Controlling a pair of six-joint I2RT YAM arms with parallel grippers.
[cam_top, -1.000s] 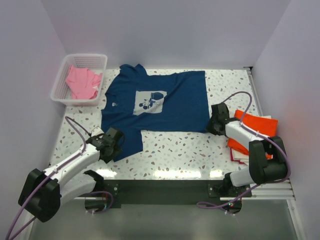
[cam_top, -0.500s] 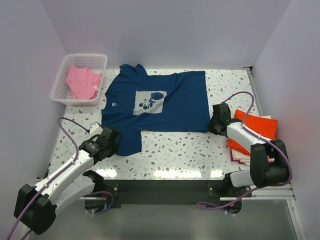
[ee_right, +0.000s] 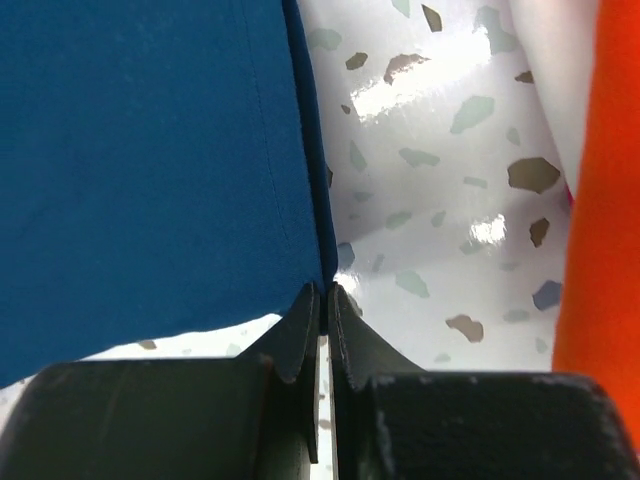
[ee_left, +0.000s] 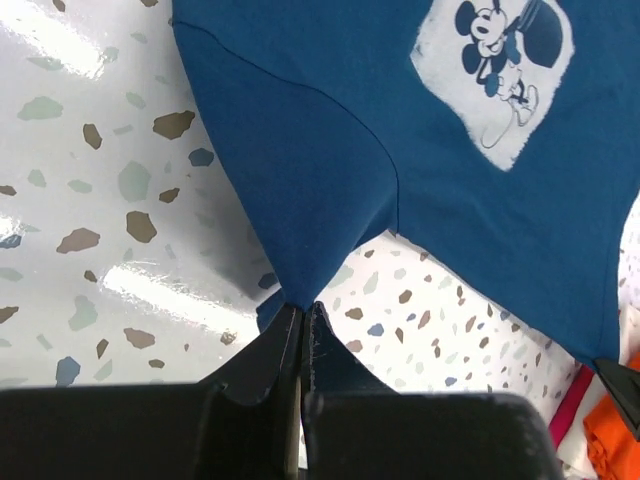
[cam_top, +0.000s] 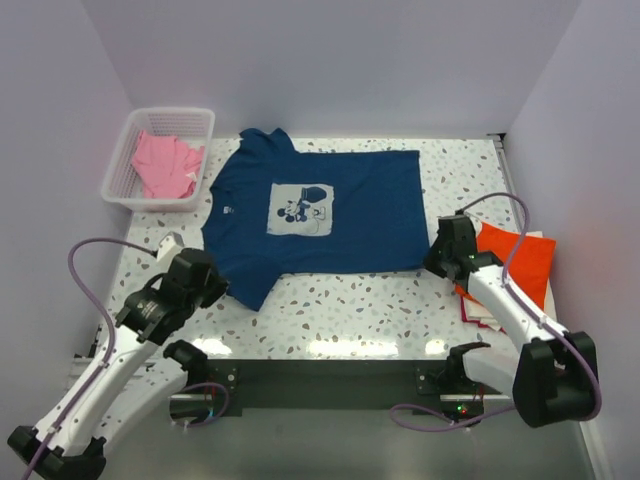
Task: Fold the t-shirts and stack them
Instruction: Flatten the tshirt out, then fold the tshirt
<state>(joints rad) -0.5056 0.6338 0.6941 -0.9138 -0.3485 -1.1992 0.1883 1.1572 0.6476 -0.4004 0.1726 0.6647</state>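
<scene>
The navy blue t-shirt [cam_top: 310, 215] with a pale cartoon print lies spread on the speckled table, neck to the left. My left gripper [cam_top: 226, 291] is shut on the tip of its near sleeve [ee_left: 300, 200], and the cloth runs taut into the left gripper [ee_left: 302, 305]. My right gripper [cam_top: 433, 264] is shut on the near hem corner of the navy t-shirt [ee_right: 150, 150]; that corner is pinched in the right gripper [ee_right: 325, 288]. A bright orange t-shirt [cam_top: 515, 255] lies folded at the right. A pink t-shirt [cam_top: 165, 165] sits crumpled in the basket.
The white lattice basket [cam_top: 170, 113] stands at the far left corner. Under the orange t-shirt [ee_right: 605, 200] lie white and pink layers [cam_top: 478, 308]. Walls close in the table on the left, back and right. The arm bases are at the near edge.
My left gripper closed on the sleeve tip and lifted it. The right gripper rose a little with the hem corner.
</scene>
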